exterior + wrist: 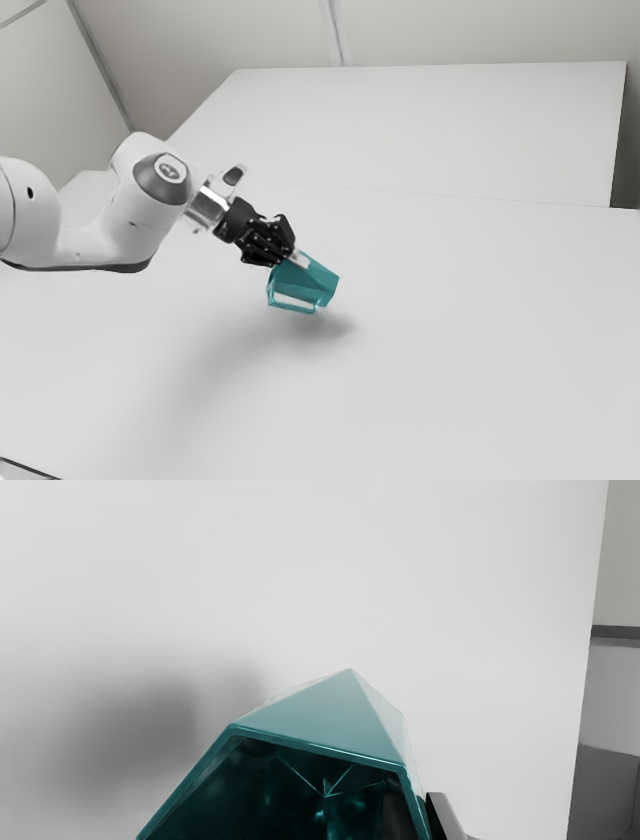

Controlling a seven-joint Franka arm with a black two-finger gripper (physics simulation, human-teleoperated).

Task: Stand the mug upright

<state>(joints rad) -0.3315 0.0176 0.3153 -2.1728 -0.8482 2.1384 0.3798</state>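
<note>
A broad, pale table (480, 350) stretches across the scene beneath plain light walls (480, 30), a soft gray shadow (325, 328) falling on its surface below a teal mug. A white, jointed Franka arm (140, 215) reaches in from the exterior view's left, angled down over the table. At the end of the arm, the black end effector (299, 259) is clamped on the wall of the mug (318, 280) near its rim, one finger (399, 815) inside the opening and the other (443, 815) pressed against the outside. The faceted mug hangs tilted above the table rather than standing upright, its base pointing away from the end effector and toward the exterior view's right. Its open mouth faces back toward the end effector, revealing a dark, glossy interior, while pale teal panels meet in sharp creases along the outside. The mug's angular handle (292, 308) is on its lower side, turned toward the table. The thin rim (320, 750) traces straight edges and distinct corners around the mouth.
</note>
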